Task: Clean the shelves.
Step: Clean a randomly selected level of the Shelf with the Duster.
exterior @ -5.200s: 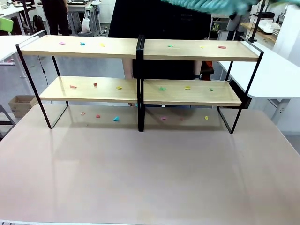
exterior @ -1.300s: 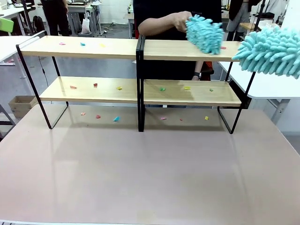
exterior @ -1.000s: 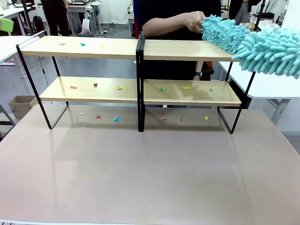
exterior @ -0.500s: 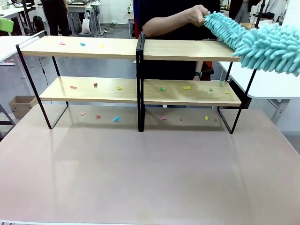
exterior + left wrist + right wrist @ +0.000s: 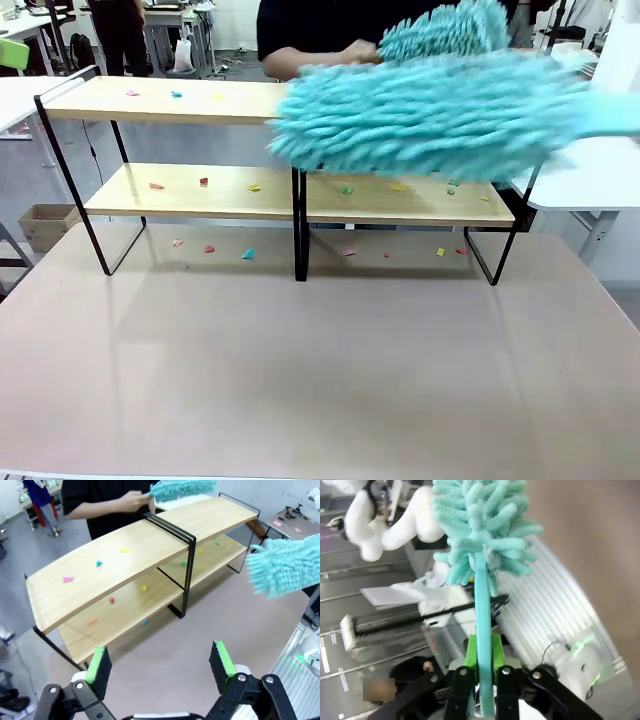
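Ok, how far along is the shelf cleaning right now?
Done: the upper right board looks bare of scraps. In hand: the right tool is shut on a teal duster blurred in front of the shelves; a person's hand holds a second duster. Left: paper scraps on the upper left board, both lower boards and the table underneath.

Cardboard box (image 5: 45, 225) (floor, far left)
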Controlling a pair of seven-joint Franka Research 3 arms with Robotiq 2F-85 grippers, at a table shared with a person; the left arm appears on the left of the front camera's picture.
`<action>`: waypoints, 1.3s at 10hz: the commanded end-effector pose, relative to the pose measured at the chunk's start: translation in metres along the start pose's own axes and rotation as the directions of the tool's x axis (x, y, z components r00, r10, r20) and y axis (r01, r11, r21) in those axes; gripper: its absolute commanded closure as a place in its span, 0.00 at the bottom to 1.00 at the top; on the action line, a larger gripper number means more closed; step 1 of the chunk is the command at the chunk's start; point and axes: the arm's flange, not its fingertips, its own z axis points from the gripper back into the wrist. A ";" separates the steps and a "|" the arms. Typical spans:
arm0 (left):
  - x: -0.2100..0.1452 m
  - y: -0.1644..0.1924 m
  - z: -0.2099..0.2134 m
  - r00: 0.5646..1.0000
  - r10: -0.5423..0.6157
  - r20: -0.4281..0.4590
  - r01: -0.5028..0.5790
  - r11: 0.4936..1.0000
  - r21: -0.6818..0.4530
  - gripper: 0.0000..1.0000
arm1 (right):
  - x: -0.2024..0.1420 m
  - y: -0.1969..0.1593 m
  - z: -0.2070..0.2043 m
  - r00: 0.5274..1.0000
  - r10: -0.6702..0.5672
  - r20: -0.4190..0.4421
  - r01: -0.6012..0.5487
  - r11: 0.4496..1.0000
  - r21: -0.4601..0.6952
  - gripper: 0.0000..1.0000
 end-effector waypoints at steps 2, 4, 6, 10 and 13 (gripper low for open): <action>-0.001 0.000 0.000 1.000 -0.002 0.009 0.002 1.000 -0.006 0.00 | -0.041 -0.017 0.034 0.999 -0.035 -0.006 0.036 0.996 0.076 0.88; -0.001 0.000 0.000 1.000 -0.002 0.009 0.002 1.000 -0.006 0.00 | -0.007 -0.003 0.004 1.000 -0.018 -0.012 0.018 1.000 0.011 0.88; -0.001 0.000 0.000 1.000 -0.002 0.009 0.002 1.000 -0.006 0.00 | 0.030 0.024 -0.003 0.992 0.032 0.121 -0.013 0.988 -0.155 0.88; -0.001 0.000 0.000 1.000 -0.002 0.009 0.002 1.000 -0.006 0.00 | 0.167 0.090 -0.054 0.958 0.051 0.282 0.103 0.857 -0.504 0.88; -0.001 0.000 0.000 1.000 -0.002 0.009 0.002 1.000 -0.006 0.00 | 0.164 0.102 -0.064 0.943 0.148 0.297 0.008 0.884 -0.467 0.88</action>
